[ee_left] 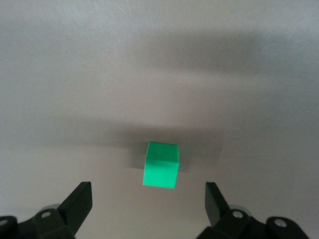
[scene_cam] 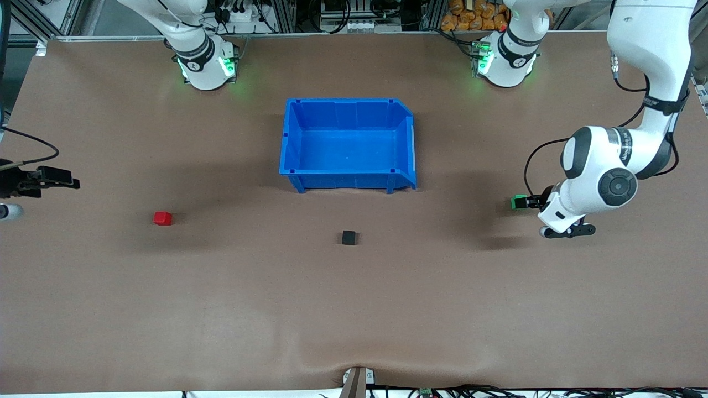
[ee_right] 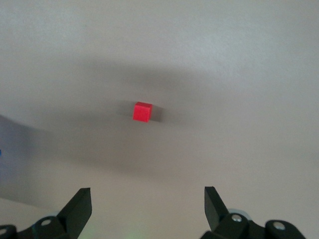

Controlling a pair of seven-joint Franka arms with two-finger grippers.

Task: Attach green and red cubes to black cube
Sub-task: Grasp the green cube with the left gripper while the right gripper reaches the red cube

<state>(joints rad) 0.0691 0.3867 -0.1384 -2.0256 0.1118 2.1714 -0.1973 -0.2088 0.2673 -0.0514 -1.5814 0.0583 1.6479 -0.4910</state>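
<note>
While neither coloured cube is held yet, we read this as the approach step. Our left end effector (ee_left: pixel 148 204) hangs wide open over the green cube (ee_left: pixel 160 171), which sits on the counter (scene_cam: pixel 354 309) toward the left arm's end. Our right end effector (ee_right: pixel 147 203), also wide open, is at the right arm's end, well apart from the red cube (scene_cam: pixel 162 218). The black cube (scene_cam: pixel 349 237) lies just nearer the camera than the blue bin (scene_cam: pixel 348 176). Next we likely need to descend and close on green.

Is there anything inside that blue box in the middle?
Nothing shows inside the blue box: its bare blue floor is in view. The wall nearest the front camera covers a thin strip of that floor, so that strip cannot be checked.
</note>
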